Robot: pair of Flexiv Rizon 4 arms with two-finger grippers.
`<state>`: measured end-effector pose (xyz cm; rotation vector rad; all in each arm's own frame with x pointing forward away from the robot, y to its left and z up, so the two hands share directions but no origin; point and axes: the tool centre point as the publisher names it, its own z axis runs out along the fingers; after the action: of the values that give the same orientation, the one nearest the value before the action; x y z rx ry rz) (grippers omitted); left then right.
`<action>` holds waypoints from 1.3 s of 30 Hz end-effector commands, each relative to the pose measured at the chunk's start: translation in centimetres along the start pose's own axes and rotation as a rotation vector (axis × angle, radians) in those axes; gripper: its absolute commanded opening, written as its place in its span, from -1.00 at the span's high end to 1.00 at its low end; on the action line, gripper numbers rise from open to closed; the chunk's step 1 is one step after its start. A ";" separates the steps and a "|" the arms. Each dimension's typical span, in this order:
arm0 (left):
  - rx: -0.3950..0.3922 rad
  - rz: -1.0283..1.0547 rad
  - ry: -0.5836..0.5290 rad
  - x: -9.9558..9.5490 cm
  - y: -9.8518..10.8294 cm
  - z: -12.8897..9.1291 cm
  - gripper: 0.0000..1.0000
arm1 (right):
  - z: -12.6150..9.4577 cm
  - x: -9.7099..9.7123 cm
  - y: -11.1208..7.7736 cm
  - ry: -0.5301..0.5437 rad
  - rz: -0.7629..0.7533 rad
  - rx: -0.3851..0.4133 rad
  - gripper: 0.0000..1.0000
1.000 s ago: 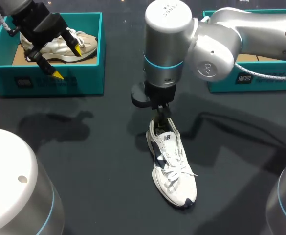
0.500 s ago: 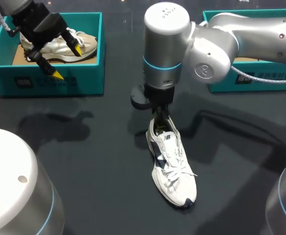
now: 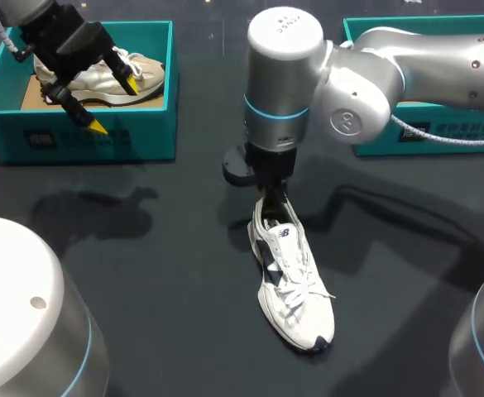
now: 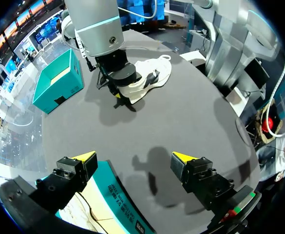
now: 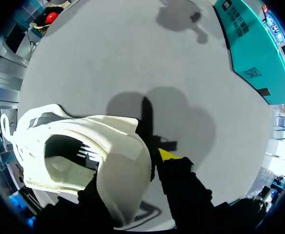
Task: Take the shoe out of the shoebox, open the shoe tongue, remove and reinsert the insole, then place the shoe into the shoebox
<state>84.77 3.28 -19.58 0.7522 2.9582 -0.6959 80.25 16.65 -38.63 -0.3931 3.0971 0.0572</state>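
A white shoe [image 3: 291, 281] with dark side panels lies on the dark table, toe toward the front edge and heel toward the back. My right gripper [image 3: 272, 197] comes straight down on its heel. In the right wrist view the heel collar [image 5: 125, 161] sits pinched between the fingers, one yellow tip [image 5: 167, 155] outside it and the other finger inside the shoe's mouth. My left gripper [image 3: 115, 106] hangs open above the front wall of the left teal shoebox [image 3: 142, 132], holding nothing; the left wrist view shows its gripper [image 4: 133, 157] spread wide.
A beige shoe [image 3: 146, 70] lies in the left shoebox. A second teal shoebox [image 3: 440, 136] stands at the back right, under my right arm. Bare table lies between the boxes and around the white shoe.
The right gripper's fingers have closed in on the heel, and the shoe has shifted slightly. The left arm has not moved.
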 end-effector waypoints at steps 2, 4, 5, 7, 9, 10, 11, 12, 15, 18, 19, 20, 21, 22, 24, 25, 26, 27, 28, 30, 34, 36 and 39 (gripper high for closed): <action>-0.003 0.000 0.000 0.1 0.0 0.0 -1.00 | -0.1 0.3 0.0 -0.003 -0.002 0.002 1.00; -0.003 0.000 0.000 0.1 0.0 0.0 -1.00 | -0.2 0.4 0.1 -0.005 -0.002 0.004 1.00; -0.003 0.000 0.000 0.1 0.0 0.0 -1.00 | -0.3 0.4 0.1 -0.006 -0.002 0.005 1.00; -0.003 0.000 0.000 0.1 0.0 0.0 -1.00 | -0.6 0.5 0.1 -0.009 -0.003 0.008 1.00; -0.003 0.000 0.000 0.1 0.0 0.0 -1.00 | -1.1 0.7 0.1 -0.016 -0.004 0.013 1.00; -0.003 0.000 0.000 0.1 0.0 0.0 -1.00 | -1.4 0.7 0.1 -0.020 -0.003 0.013 1.00; -0.003 0.000 0.000 0.1 0.0 0.0 -1.00 | -1.8 0.8 0.0 -0.024 -0.002 0.015 1.00; -0.003 0.000 0.000 0.1 0.0 0.0 -1.00 | -2.4 0.9 -0.1 -0.029 -0.001 0.018 1.00; -0.003 0.000 0.000 0.1 0.0 0.0 -1.00 | -3.9 1.1 -0.5 -0.042 0.003 0.029 1.00; -0.003 0.000 0.000 0.1 0.0 0.0 -1.00 | -6.2 1.3 -1.1 -0.051 0.002 0.043 1.00; -0.003 0.000 0.000 0.1 0.0 0.0 -1.00 | -7.0 1.3 -1.3 -0.055 -0.001 0.046 1.00; -0.003 0.000 0.000 0.1 0.0 0.0 -1.00 | -7.7 1.3 -1.4 -0.058 -0.002 0.050 1.00; -0.003 0.000 0.000 0.1 0.0 0.0 -1.00 | -8.4 1.3 -1.6 -0.060 -0.005 0.061 1.00; -0.003 0.000 0.000 0.1 0.0 0.0 -1.00 | -9.2 1.3 -1.9 -0.062 -0.009 0.065 1.00; -0.003 0.000 0.000 0.1 0.0 0.0 -1.00 | -10.4 1.1 -2.6 -0.058 -0.011 0.084 1.00; -0.003 0.000 0.000 0.1 0.0 0.0 -1.00 | -11.1 0.9 -3.0 -0.057 -0.011 0.092 1.00; -0.003 0.000 0.000 0.1 0.0 0.0 -1.00 | -11.7 0.8 -3.3 -0.057 -0.012 0.096 1.00; -0.003 0.000 0.000 0.1 0.0 0.0 -1.00 | -12.3 0.6 -3.7 -0.058 -0.015 0.101 1.00; -0.003 0.000 0.000 0.1 0.0 0.0 -1.00 | -12.9 0.4 -4.1 -0.064 -0.018 0.104 1.00; -0.003 0.000 0.000 0.1 0.0 0.0 -1.00 | -13.9 0.0 -5.0 -0.078 -0.023 0.107 1.00; -0.003 0.000 0.000 0.1 0.0 0.0 -1.00 | -16.2 -1.0 -6.8 -0.105 -0.023 0.106 1.00; -0.003 0.000 0.000 0.1 0.0 0.0 -1.00 | -17.4 -1.3 -7.3 -0.098 -0.021 0.075 1.00; -0.003 0.000 0.000 0.1 0.0 0.0 -1.00 | -18.3 -1.1 -7.8 -0.126 0.004 0.051 1.00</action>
<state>84.77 3.29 -19.57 0.7520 2.9584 -0.6958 83.80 10.51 -22.56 -0.3603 2.9792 -0.0481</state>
